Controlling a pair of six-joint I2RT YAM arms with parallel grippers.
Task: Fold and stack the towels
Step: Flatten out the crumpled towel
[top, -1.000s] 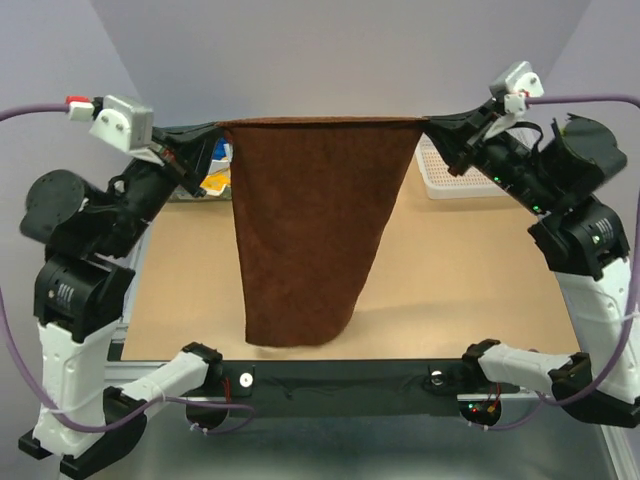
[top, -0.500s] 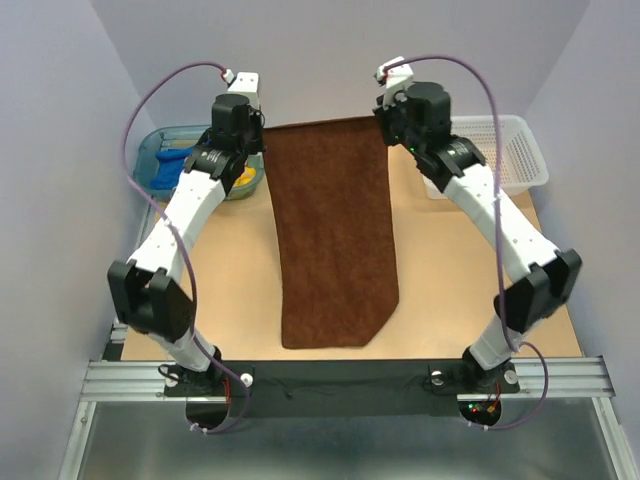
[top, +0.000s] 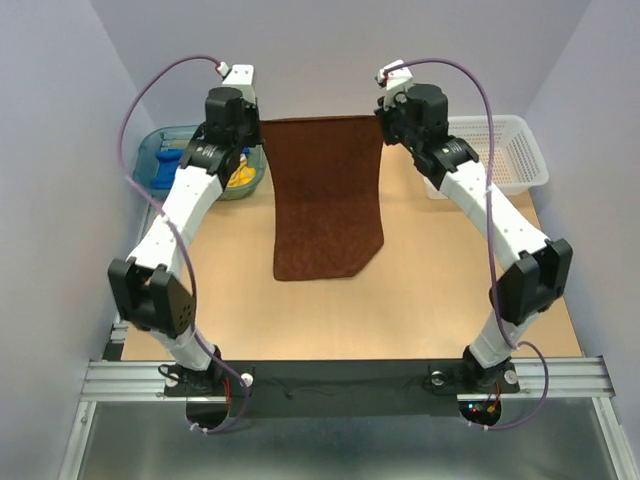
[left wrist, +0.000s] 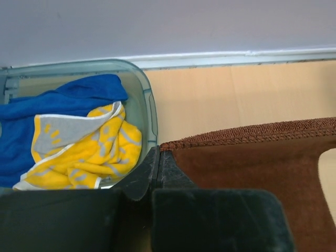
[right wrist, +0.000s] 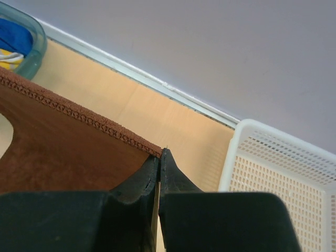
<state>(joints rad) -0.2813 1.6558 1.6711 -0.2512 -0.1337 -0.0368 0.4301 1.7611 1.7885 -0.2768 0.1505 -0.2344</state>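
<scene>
Rust-brown towel (top: 325, 195), top centre: left gripper (left wrist: 158, 155) and right gripper (right wrist: 160, 155) pinch its corners; edge-thin holds could slip.

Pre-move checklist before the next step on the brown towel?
1. Left pincer shut on far-left corner of rust-brown cloth towel: ok.
2. Right pincer shut on its far-right corner: ok.
3. Far hem straight between them: ok.
4. Near edge square: not ok; the near-right corner runs slanted.
5. Towel corner apart from teal plastic tub rim: cannot tell, close beside it.
6. Bright blue towel and yellow patterned towel both in tub: ok.
</scene>
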